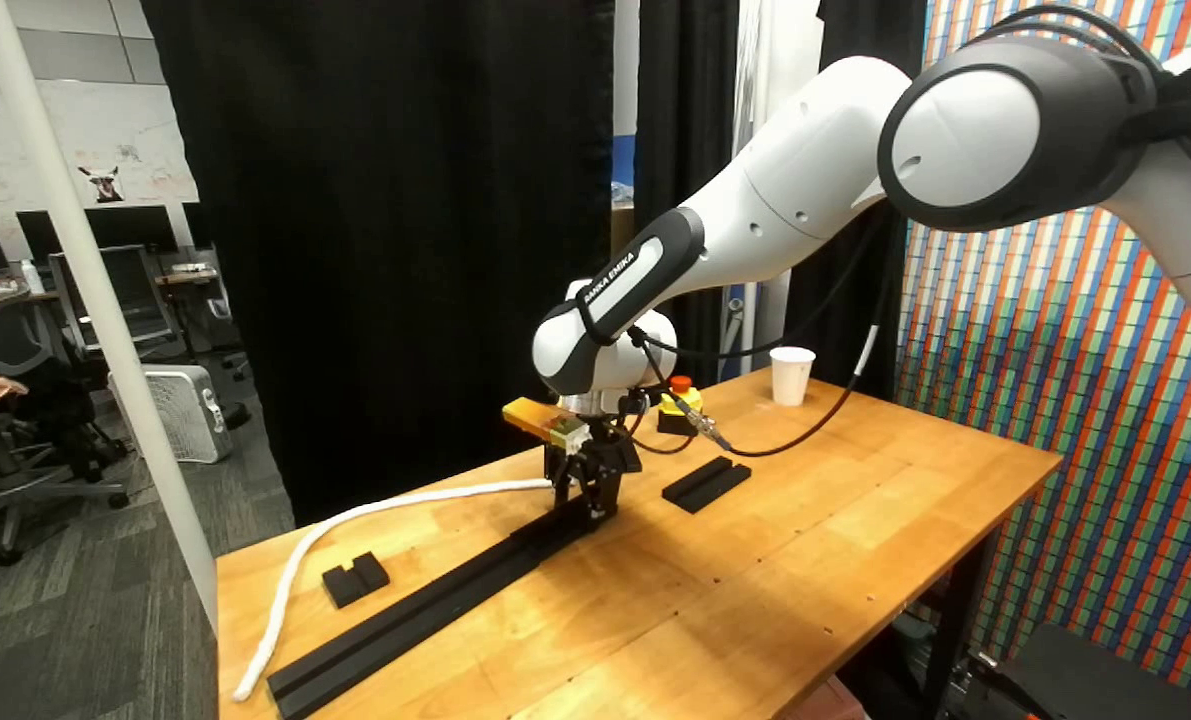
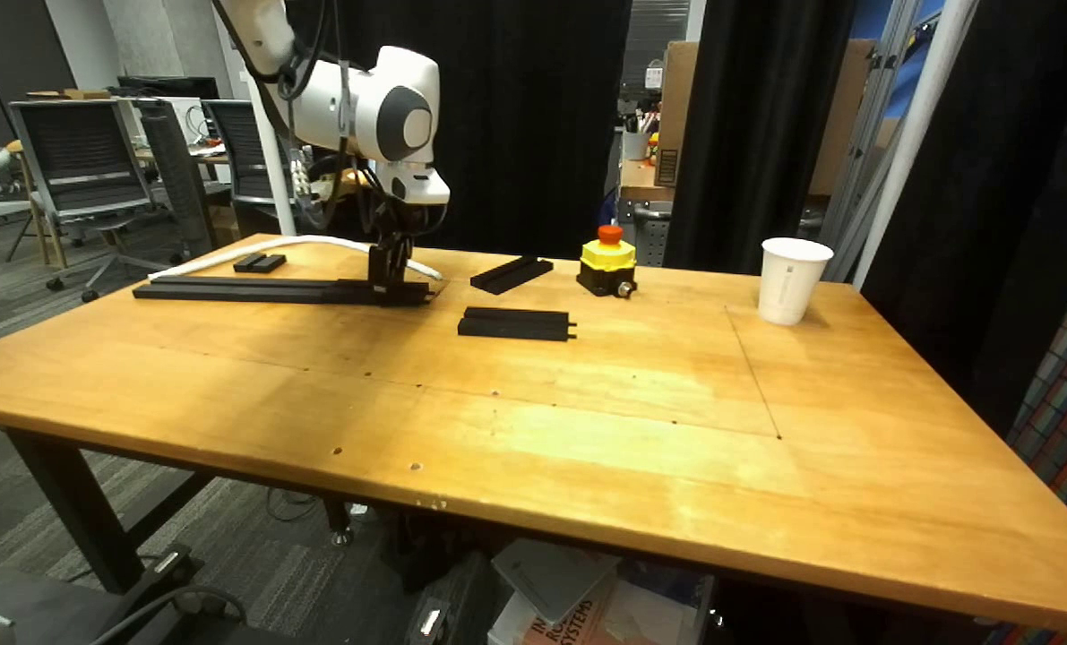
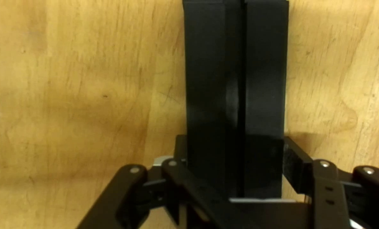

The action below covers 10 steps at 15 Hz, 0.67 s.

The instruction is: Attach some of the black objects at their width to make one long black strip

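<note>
The long black strip (image 1: 410, 622) is lying flat on the bench (image 2: 587, 403), a groove running along its length, and an end bar (image 3: 214, 95) is sitting in line with it. In the wrist view the end bar is meeting the strip at a seam near the top edge; whether the two are locking together, I cannot tell. The claw (image 3: 237, 156) is holding the end bar across its width, its fingers (image 3: 297, 168) touching both long sides and pointing down at the bench. Above, the white robot arm (image 1: 785, 190) is hanging bent over the work.

A short black block (image 1: 355, 585) is lying between the strip and a white curved strip (image 1: 405, 501), which is bowing around the block and passing behind the claw in an exterior view. Past the claw's end of the strip, a slanted bar (image 2: 508, 276) is lying apart, and a nearer bar (image 2: 515, 325) is lying just in front of it, two small prongs sticking out at one end. Near the slanted bar, a red-topped yellow button box (image 2: 608, 257) is standing upright. Farther along, a white cup (image 2: 793, 282) is standing mouth up.

Behind the bench, a black curtain (image 1: 385, 250) is hanging in both exterior views, and office chairs (image 2: 85, 170) are standing beyond.
</note>
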Each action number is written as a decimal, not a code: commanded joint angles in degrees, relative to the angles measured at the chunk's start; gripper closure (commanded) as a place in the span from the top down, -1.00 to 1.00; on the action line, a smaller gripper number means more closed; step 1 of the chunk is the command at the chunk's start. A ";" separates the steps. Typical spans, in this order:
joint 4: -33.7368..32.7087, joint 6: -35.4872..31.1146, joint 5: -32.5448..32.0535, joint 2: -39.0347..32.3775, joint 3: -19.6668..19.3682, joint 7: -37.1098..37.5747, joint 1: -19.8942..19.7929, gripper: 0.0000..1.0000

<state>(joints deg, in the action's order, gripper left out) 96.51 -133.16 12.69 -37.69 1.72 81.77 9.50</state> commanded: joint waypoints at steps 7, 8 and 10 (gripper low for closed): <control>-1.07 0.94 -0.20 -0.58 -1.24 3.28 0.83 -0.08; -1.09 0.92 -0.10 -0.65 -1.14 3.23 0.75 -0.08; -1.09 1.00 -0.33 -0.65 -1.08 2.87 0.77 -0.08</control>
<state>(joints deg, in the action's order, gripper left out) 96.47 -132.96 12.68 -37.73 1.23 83.88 9.71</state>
